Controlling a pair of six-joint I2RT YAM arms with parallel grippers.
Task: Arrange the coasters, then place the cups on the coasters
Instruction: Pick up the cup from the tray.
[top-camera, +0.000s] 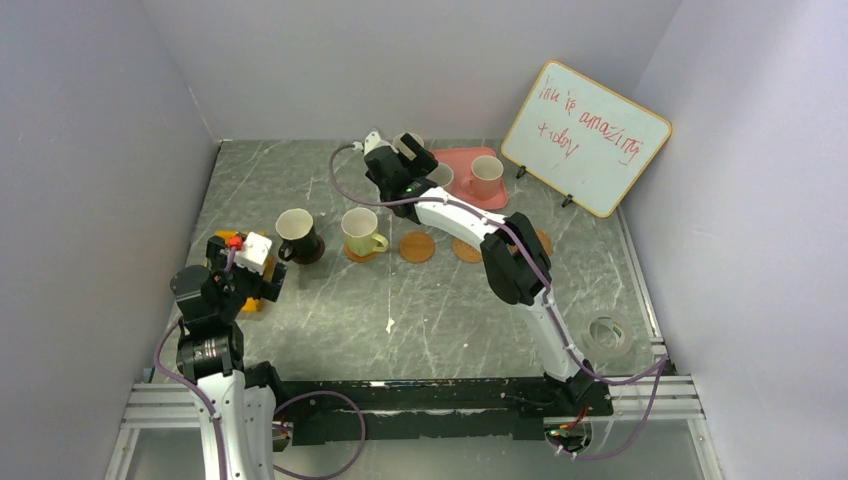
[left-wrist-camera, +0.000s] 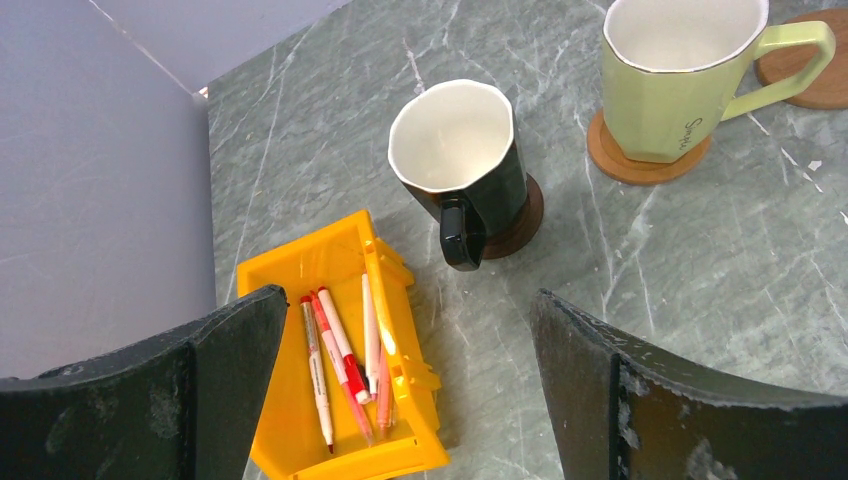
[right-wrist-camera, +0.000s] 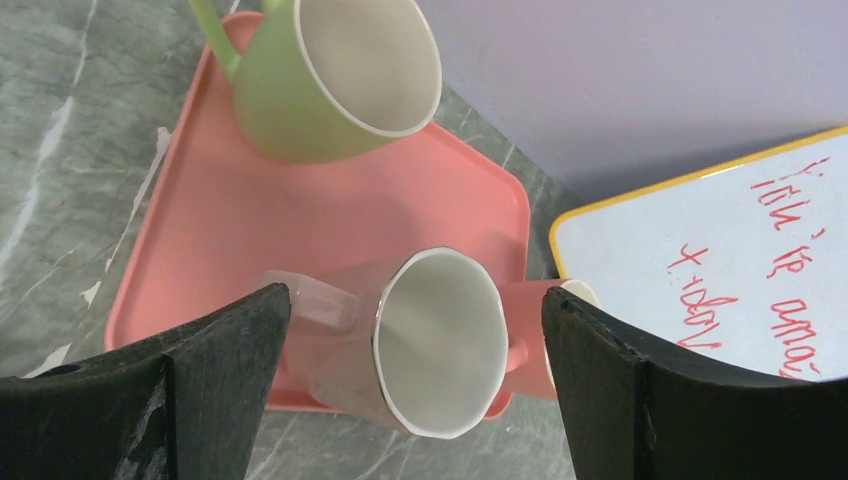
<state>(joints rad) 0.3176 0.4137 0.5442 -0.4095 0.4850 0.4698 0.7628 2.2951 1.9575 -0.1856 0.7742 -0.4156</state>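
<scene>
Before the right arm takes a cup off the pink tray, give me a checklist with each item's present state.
1. Right fingers open: ok.
2. Pink cup lined up between them, on the pink tray: ok.
3. Second pink cup clear of it: cannot tell.
4. Bare coaster ready: ok.
5. Left fingers away, over the yellow bin: ok.

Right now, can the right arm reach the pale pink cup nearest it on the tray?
Likely yes: the right tool is open just to the left of that pale pink cup. The green cup stands clear of it, but a second pink cup sits close beside it.
</scene>
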